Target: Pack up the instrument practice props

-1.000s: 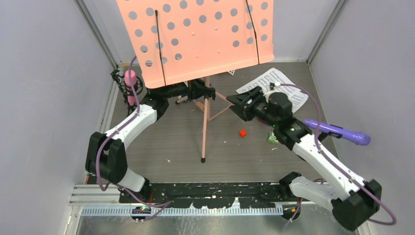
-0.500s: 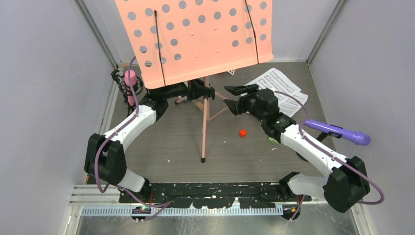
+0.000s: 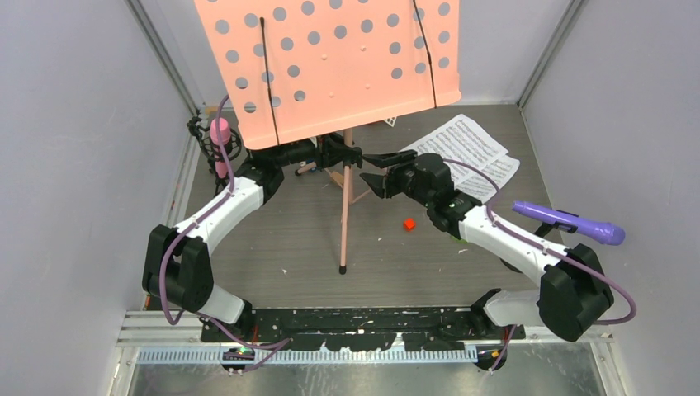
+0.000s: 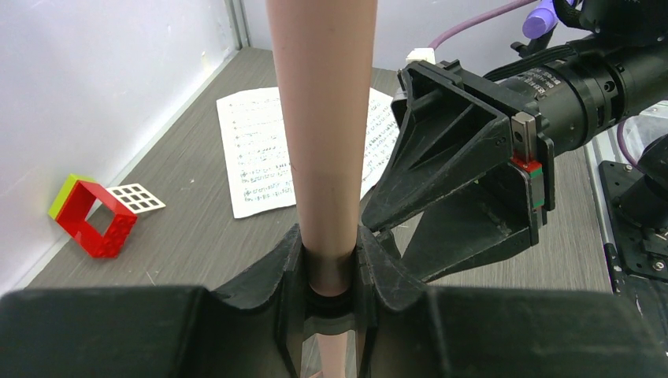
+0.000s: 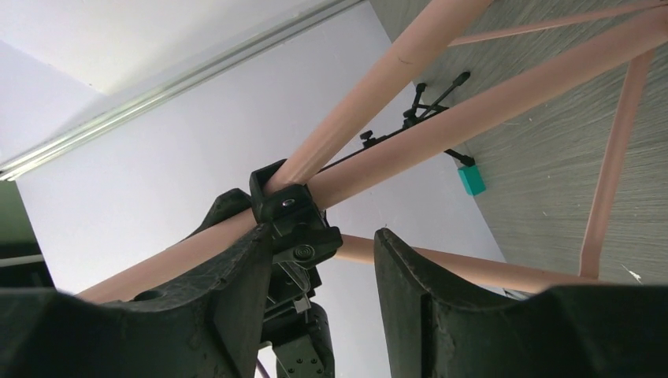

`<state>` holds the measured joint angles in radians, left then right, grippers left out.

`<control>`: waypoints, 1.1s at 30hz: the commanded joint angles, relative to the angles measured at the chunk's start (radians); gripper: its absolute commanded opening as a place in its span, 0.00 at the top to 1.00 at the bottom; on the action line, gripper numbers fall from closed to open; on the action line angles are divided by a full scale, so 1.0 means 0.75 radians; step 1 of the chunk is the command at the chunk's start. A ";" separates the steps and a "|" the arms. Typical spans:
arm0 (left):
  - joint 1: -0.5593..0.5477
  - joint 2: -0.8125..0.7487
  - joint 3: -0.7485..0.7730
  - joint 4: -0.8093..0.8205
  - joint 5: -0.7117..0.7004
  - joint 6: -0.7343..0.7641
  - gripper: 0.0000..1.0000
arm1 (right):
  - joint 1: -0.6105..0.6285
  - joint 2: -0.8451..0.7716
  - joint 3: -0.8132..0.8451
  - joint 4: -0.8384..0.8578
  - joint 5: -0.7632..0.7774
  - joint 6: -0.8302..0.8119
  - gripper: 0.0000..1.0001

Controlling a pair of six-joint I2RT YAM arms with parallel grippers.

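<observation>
Right tool (image 3: 372, 171) has swung left, jaws apart, beside the pink music rack (image 3: 330, 58)'s pole (image 3: 346, 206) at frame centre; left tool (image 3: 350, 154) clenches that pole.

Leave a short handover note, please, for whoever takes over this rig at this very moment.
Left gripper: shut on the pole of the music rack.
Right gripper: open, fingers apart at the black tripod collar, not gripping it.
Music rack: upright, legs spread.
Sheet-music pages: flat on the table, back right.
Pink microphone: in its black mount, back left.
Purple microphone: by the right wall.
Done: nothing packed that I can see.
Left: fold the rack, gather pages, microphones and mounts.
</observation>
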<state>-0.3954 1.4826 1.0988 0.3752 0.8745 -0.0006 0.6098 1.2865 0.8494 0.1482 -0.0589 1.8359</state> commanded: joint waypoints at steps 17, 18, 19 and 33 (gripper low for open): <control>-0.011 0.019 -0.025 -0.125 0.017 0.061 1.00 | 0.035 0.053 0.035 0.169 -0.053 0.046 0.58; -0.012 0.019 -0.023 -0.126 0.018 0.062 1.00 | 0.036 0.057 0.035 0.172 -0.054 0.045 0.60; -0.011 0.019 -0.023 -0.126 0.018 0.062 1.00 | 0.037 0.062 0.035 0.173 -0.054 0.046 0.62; -0.012 0.019 -0.020 -0.126 0.025 0.060 1.00 | 0.041 0.080 0.068 0.205 -0.047 0.003 0.81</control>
<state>-0.3969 1.4826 1.0992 0.3733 0.8757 0.0013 0.6182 1.3380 0.8494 0.2199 -0.0616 1.8637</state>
